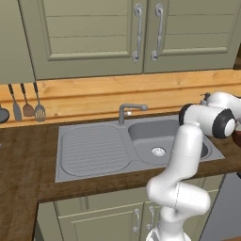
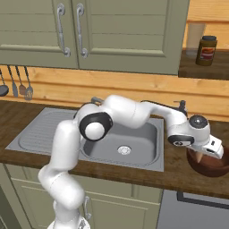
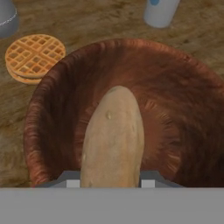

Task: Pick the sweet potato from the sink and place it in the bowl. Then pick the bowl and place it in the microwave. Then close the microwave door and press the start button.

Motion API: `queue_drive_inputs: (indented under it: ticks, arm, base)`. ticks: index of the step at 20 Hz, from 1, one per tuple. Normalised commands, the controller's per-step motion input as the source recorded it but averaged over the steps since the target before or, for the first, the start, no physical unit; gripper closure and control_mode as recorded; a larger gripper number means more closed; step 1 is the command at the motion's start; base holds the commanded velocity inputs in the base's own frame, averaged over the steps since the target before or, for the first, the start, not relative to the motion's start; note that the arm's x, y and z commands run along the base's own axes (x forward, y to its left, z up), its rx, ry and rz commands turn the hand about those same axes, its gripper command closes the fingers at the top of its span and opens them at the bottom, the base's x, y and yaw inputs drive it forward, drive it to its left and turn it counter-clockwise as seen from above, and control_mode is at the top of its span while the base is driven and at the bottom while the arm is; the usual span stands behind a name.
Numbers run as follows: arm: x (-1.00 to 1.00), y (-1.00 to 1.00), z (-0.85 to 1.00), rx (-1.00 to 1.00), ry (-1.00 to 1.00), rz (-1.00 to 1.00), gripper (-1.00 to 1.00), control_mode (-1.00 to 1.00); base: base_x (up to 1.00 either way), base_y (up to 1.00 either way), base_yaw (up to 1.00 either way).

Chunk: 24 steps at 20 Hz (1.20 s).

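The pale tan sweet potato (image 3: 113, 135) is clamped between my gripper's (image 3: 111, 181) two fingers, one on each side of it. It hangs point-first inside the rim of the dark reddish-brown bowl (image 3: 175, 109), above the bowl's floor. From the right base view, my gripper (image 2: 202, 155) reaches down over the bowl (image 2: 212, 169), which stands on the wooden counter right of the sink (image 2: 143, 129). The sink basin (image 1: 146, 136) holds nothing but its drain. The microwave and its door are out of view.
A stack of waffles (image 3: 34, 57) lies on the counter just beyond the bowl, with a white-and-blue cylinder (image 3: 159, 11) and a grey object (image 3: 6, 17) farther off. The tap (image 1: 129, 110) stands behind the sink. A jar (image 2: 206, 50) sits on a shelf above.
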Motion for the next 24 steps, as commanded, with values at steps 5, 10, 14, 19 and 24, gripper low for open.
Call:
queue_drive_inputs:
  ticks: [5,10,14,19,24]
  arm:
    - [0.20,-0.07,-0.04,0.01,0.04,0.04,1.00,-1.00]
    - [0.31,-0.06,0.00,0.01,0.00,0.05,1.00,-1.00]
    - [0.29,-0.11,-0.03,0.00,0.00,0.06,1.00,-1.00]
    - [0.05,-0.04,-0.10,0.00,0.00,0.06,-1.00,-1.00]
    - [0.00,-0.02,-0.10,0.00,0.00,0.03,-1.00,-1.00]
  base:
    - [0.00,0.00,0.00]
    - [0.00,0.00,0.00]
    - [0.00,0.00,0.00]
    - [0.00,0.00,0.00]
    - [0.00,0.00,0.00]
